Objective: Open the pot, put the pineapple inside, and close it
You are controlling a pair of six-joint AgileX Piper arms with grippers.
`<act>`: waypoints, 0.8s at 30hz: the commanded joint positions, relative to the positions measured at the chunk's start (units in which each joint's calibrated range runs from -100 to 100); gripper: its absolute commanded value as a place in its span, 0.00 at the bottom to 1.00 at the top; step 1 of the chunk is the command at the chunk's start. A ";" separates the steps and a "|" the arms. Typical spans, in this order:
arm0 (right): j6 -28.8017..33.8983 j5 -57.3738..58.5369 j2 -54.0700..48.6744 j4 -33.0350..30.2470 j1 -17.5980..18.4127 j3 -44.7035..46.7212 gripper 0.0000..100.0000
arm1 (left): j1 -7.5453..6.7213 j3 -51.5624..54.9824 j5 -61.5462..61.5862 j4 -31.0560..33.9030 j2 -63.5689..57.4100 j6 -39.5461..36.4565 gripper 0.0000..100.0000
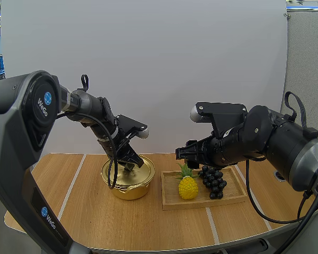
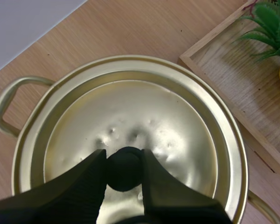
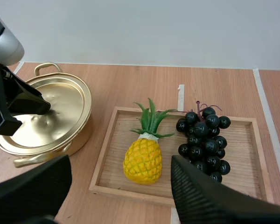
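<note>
Left of centre in the high view: left gripper down on the gold pot, which sits on the wooden table. Pinches the black knob of the lid between its two fingers, tips pressed to either side of it in the left wrist view. Lid seated flat inside the pot's rim; pot closed. One looped handle out to the side, clear of the fingers.

Just right of the pot and apart from it: wooden tray, lying flat. On its left half, the pineapple, green crown toward the back. Beside it on the right half, a bunch of black grapes, close by; touching or not, cannot tell.

Above the tray's back-left corner: right gripper, off the fruit, holding nothing. Fingers spread wide apart in the right wrist view, pineapple seen between them.
</note>
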 commanded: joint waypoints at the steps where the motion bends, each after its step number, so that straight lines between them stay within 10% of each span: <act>1: -0.45 0.20 -0.14 0.09 -0.17 -0.59 1.00 | -0.18 -0.36 2.51 -1.15 -0.43 0.15 0.00; 13: -0.45 0.20 -0.14 0.09 -0.17 -0.59 1.00 | -0.18 -5.14 7.81 -1.15 -13.32 0.05 0.00; 24: -0.45 0.20 -0.14 0.09 -0.17 -0.59 1.00 | -0.18 -31.43 7.73 8.33 -25.74 -9.80 0.00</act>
